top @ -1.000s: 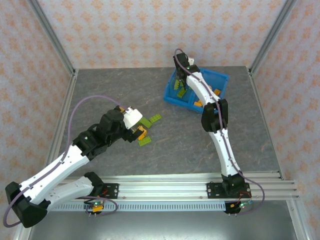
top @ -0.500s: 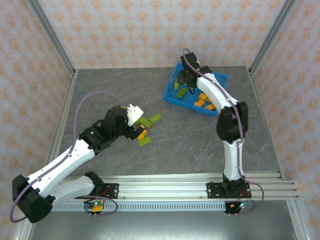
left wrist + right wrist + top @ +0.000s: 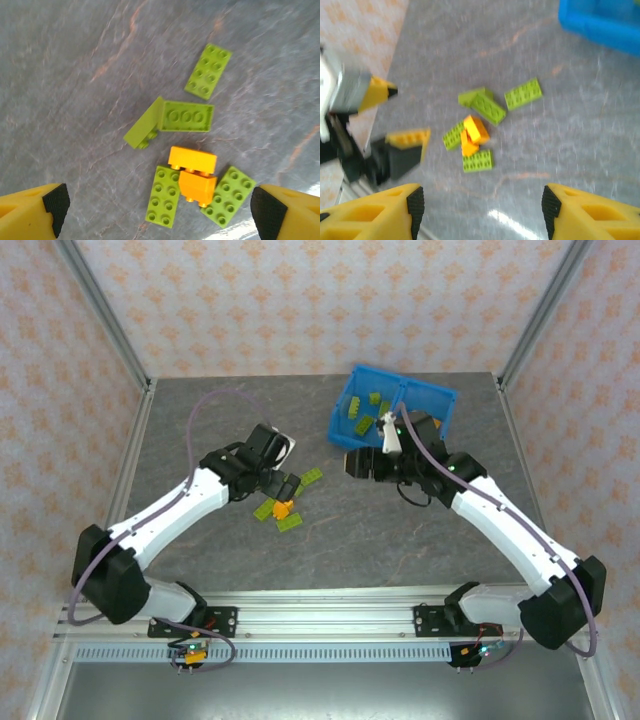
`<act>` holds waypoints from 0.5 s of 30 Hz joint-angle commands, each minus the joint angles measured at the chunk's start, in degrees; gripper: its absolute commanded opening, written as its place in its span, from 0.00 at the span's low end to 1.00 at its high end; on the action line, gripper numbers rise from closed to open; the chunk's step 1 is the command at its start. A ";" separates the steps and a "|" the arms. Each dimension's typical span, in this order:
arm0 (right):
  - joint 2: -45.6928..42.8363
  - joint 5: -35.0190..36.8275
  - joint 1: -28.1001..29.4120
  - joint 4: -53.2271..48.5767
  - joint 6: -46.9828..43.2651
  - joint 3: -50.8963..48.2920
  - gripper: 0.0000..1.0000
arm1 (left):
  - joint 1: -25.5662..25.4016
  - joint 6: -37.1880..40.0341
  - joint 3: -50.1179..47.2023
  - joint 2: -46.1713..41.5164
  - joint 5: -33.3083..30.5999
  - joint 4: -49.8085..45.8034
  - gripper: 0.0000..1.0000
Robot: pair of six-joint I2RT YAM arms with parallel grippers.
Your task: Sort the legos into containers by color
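Between the two arms, on the grey surface (image 3: 200,430), lies a small cluster of loose legos (image 3: 285,502), well apart from the blue bin (image 3: 350,390) at the far side. The bin's left compartment already holds a few green legos (image 3: 360,418).

The left gripper (image 3: 160,206) hangs over the cluster with its jaws spread wide and nothing between them. The right gripper (image 3: 481,207) sits near the bin's front wall, facing the same pile, its jaws apart and empty.

Two orange bricks (image 3: 192,175) lie touching, one partly on the other, with a flat green brick (image 3: 166,196) just beside them on one side and another (image 3: 227,196) on the other. Farther off, a green pair (image 3: 170,120) leans together, one brick tipped on edge, and a single green brick (image 3: 208,71) lies flat on its own.

These bricks look light, rigid and hard, with smooth side walls that could slip from a shallow pinch. The safest hold is probably across the two long flat sides, low on the body, not on the studs. The lone green brick offers free room for both fingers. The orange pair is crowded, so closing there would likely nudge its green neighbours or lift both oranges together.
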 commanded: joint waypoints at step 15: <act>-1.22 -4.15 0.04 -2.77 1.57 -4.17 0.66 | 6.80 -3.55 11.49 24.23 12.73 3.25 0.63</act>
